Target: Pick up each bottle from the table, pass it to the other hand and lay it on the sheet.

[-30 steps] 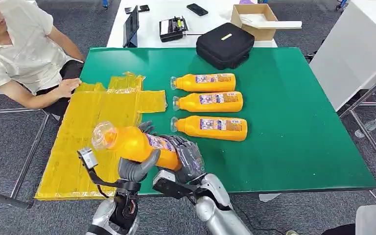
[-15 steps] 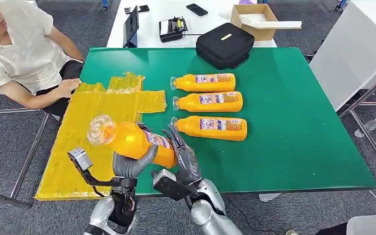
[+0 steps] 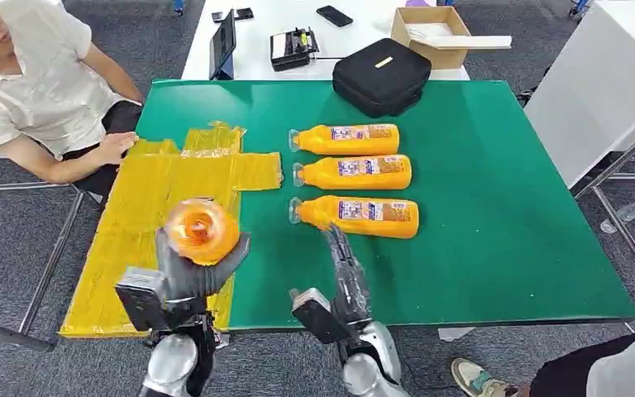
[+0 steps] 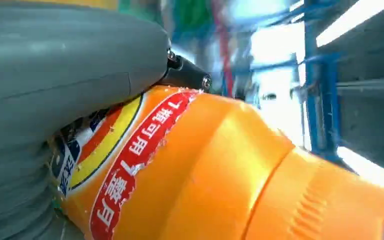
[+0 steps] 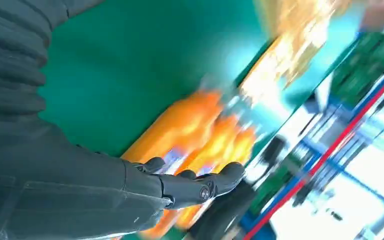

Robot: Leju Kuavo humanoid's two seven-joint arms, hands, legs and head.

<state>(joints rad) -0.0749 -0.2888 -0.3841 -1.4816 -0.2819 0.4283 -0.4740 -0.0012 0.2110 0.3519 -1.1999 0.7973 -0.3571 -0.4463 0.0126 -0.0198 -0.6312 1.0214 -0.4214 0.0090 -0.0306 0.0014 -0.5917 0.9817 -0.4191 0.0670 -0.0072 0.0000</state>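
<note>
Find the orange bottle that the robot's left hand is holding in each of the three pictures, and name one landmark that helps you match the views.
Head view: held bottle at lower left, cap end toward the camera, over the yellow sheet, gripped by the left hand.
Left wrist view: held bottle large across the lower right.
Right wrist view: not in it.
Shared landmark: green table.

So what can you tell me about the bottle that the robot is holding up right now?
The bottle is orange, looks like plastic, and carries a printed label with a red band. The left hand grips it around the body, above the near part of the yellow sheet. It is raised with one end pointing toward the head camera, so it appears as a round disc. The right hand is apart from it.
</note>
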